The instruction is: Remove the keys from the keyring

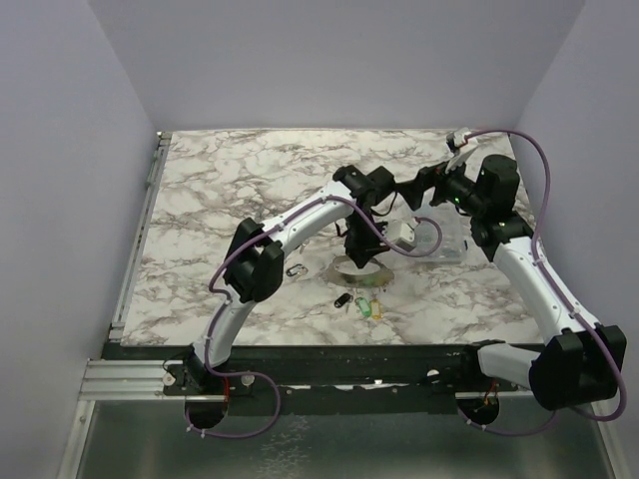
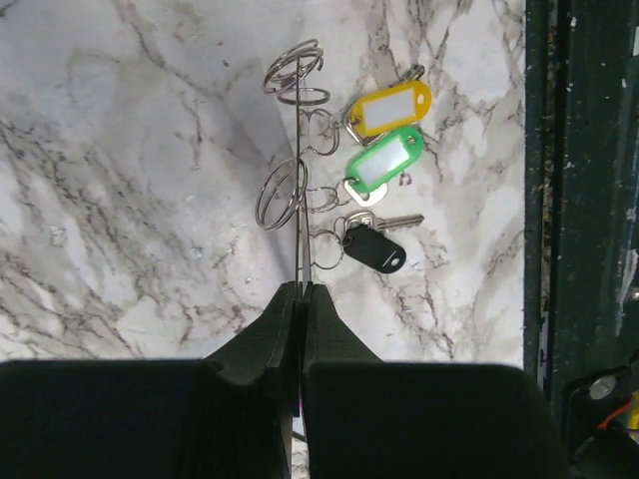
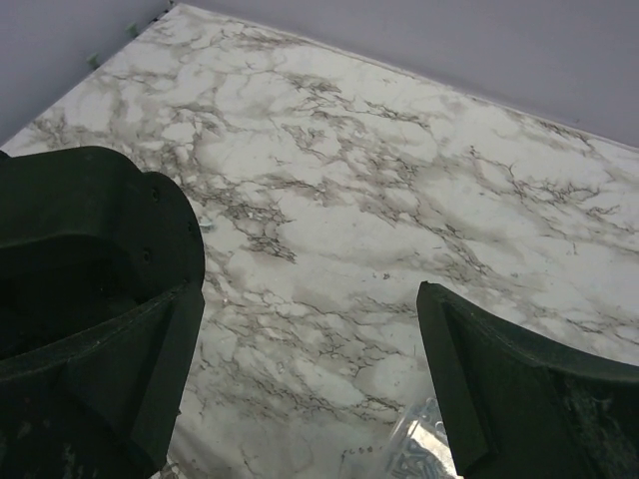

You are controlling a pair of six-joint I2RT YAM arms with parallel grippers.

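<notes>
My left gripper is shut on the big wire keyring, which shows edge-on as a thin line running away from the fingertips. To its right, on small rings, are the keys: a yellow tag, a green tag and a black fob with a metal key beside it. In the top view the left gripper stands over the keyring, with the keys on the marble just in front. My right gripper is open and holds nothing; it hovers behind the left one.
A clear plastic box lies on the marble table right of the left gripper; its corner shows under the right fingers. A small loose clip lies left of the keyring. The dark front rail is close to the keys.
</notes>
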